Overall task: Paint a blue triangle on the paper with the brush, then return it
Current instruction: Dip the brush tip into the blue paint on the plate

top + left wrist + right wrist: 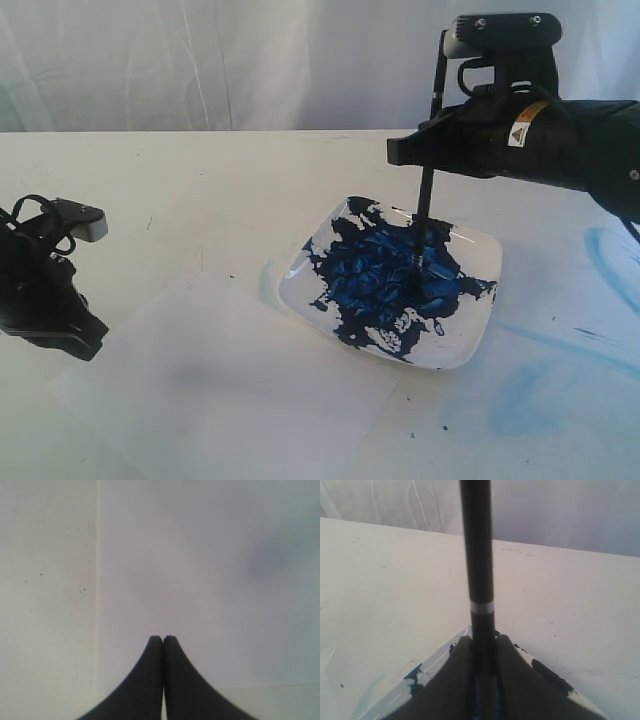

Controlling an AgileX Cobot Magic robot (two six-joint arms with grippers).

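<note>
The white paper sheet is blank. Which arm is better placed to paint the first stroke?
Right. The right gripper is shut on the long black-handled brush, bristles in the blue paint on the white square dish beside the plain white paper. The left gripper is shut, empty, over that paper.

Can't pick out the bristles of the brush (424,205), swallowed in the dark blue paint (375,280) on the dish (472,325), with a stretch of handle tucked behind the right gripper (408,150) and its top end chopped off in the right wrist view. Losing the near corner of the paper (230,385) under the exterior view's border, and the body behind the left gripper (80,340) clipped at the left. From the right wrist, just slivers of dish beside the fingers.
</note>
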